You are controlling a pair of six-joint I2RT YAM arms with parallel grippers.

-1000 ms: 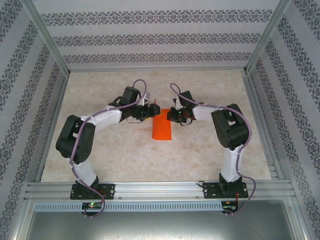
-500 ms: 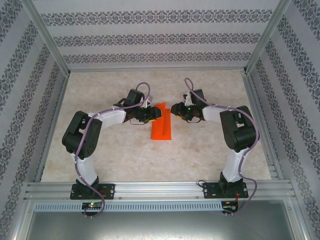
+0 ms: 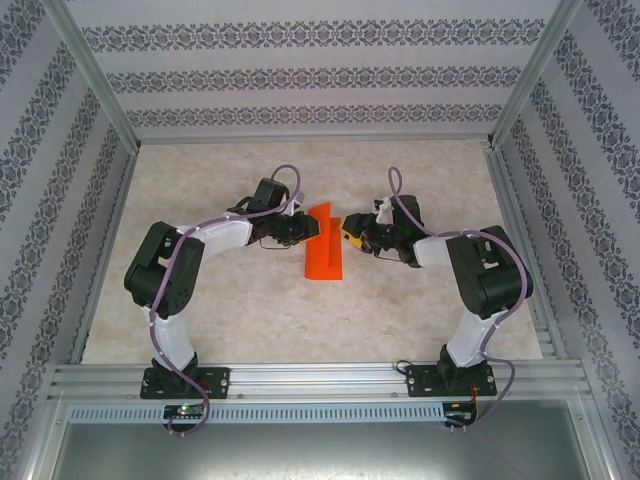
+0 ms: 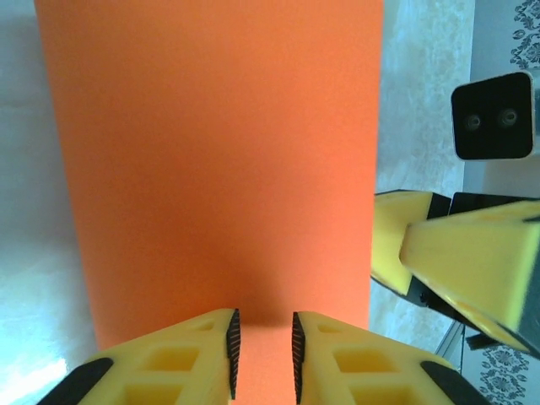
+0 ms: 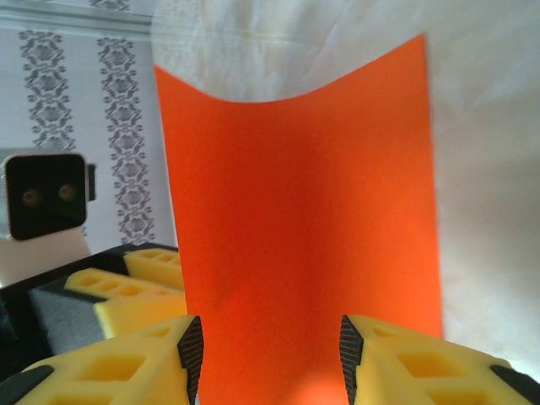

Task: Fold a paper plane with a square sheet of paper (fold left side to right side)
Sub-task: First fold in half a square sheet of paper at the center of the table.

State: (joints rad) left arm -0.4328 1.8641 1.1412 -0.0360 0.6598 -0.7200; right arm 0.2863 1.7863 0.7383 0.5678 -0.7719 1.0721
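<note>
Pale marbled table (image 3: 230, 310), striped patterned walls (image 3: 320, 75); the orange square sheet of paper (image 3: 325, 258), one flap raised, lies between left gripper (image 4: 262, 329), narrowly parted, and right gripper (image 5: 270, 337), spread

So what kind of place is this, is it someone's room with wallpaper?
Probably a robot test booth, not a real room. The left arm and right arm are fixed to a metal rail, and patterned panels in a metal frame box in the table.
</note>
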